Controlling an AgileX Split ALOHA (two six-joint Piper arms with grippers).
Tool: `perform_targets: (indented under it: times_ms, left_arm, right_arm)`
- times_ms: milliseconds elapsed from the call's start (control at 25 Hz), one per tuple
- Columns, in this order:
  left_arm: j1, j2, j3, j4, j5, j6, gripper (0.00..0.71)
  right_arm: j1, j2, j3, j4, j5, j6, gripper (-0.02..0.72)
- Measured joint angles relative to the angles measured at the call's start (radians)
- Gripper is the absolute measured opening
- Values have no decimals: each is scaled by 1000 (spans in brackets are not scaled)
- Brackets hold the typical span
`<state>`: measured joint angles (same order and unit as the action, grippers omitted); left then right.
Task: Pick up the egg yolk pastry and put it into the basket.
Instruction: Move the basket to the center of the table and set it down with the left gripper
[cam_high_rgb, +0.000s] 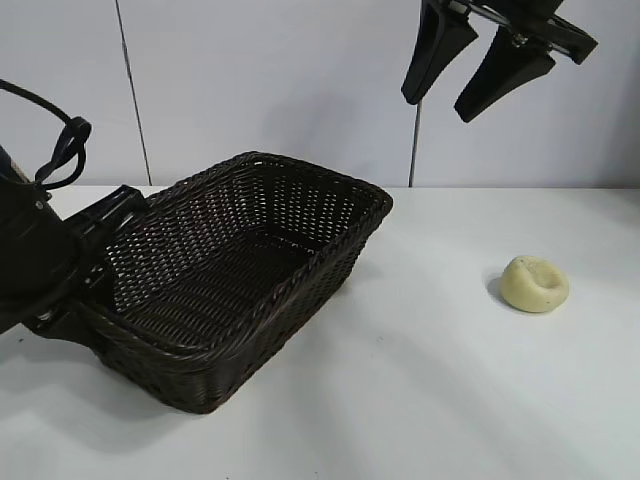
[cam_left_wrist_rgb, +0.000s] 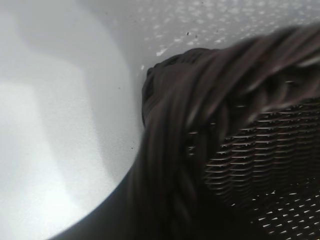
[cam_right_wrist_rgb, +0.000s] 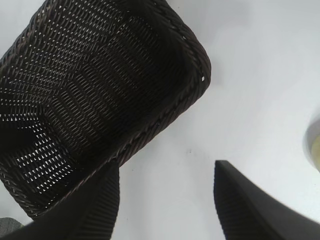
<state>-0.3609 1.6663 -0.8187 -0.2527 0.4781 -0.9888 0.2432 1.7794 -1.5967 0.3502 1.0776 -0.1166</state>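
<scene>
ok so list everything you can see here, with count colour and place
basket: one, dark brown wicker, on the table left of centre, empty inside
pastry: one, pale yellow, on the table to the right, well apart from the basket
table: one, white, under everything
wall: white panels with dark seams, behind the table
left gripper: one, black, at the basket's left end, shut on its rim
right gripper: one, black, up high above the table between basket and pastry, open and holding nothing
</scene>
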Motion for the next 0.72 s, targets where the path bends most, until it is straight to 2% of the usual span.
perform_targets:
  times_ms: [160,440,720]
  left_arm:
    - [33,-5,-50,-23,78,133,103]
    - [79,-5,-146,-199,151,429,103]
    - [136,-5,-201,-213,244,583,103]
  right_arm:
    - [0,0,0,0,0,0,413]
    - [0,0,0,-1,0,0,413]
    - [0,0,0,-1,0,0,413]
